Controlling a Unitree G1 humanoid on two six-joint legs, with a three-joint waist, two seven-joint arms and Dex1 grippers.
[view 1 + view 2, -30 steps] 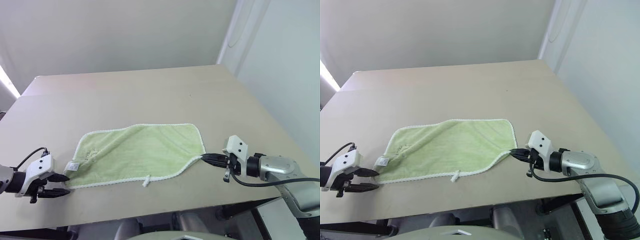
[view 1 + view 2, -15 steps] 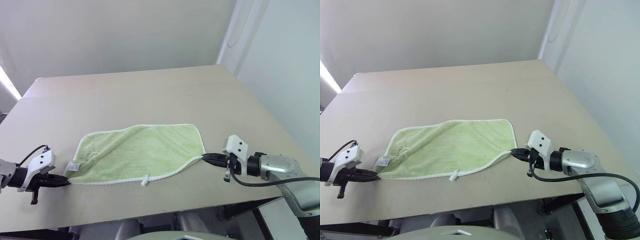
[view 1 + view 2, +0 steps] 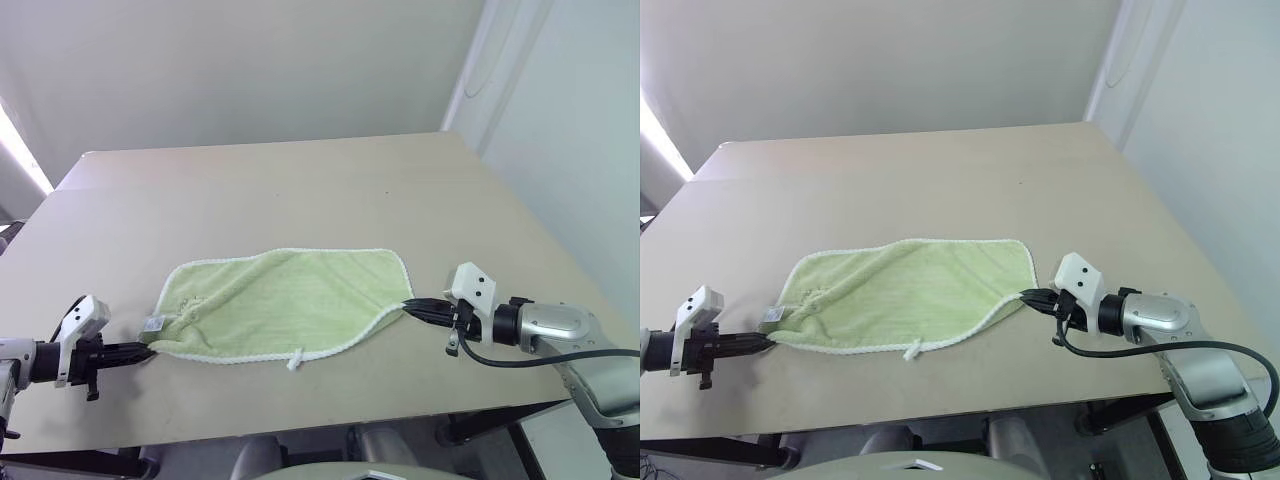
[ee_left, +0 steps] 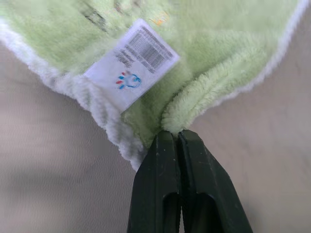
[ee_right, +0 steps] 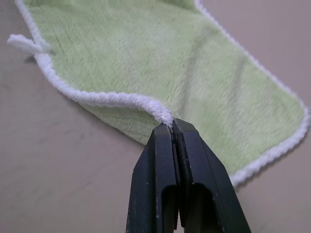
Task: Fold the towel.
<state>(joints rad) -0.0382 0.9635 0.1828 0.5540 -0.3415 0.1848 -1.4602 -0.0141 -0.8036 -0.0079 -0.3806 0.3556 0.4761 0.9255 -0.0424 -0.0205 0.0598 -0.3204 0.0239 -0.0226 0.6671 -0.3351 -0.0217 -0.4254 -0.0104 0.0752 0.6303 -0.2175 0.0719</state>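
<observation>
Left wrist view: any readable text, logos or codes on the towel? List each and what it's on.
No word or number can be read.
White label at the towel corner pinched by the left gripper: barcode plus rows of small print, too small to read.
Same label: small blue hand-shaped logo with red and blue marks, no letters legible.
Towel pile above the label: dark printed mark, cut off and blurred, unreadable.

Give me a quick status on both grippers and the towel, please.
Left gripper shut on towel corner. Right gripper shut on opposite near corner. Towel flat on table, unfolded. Nothing in the way.
</observation>
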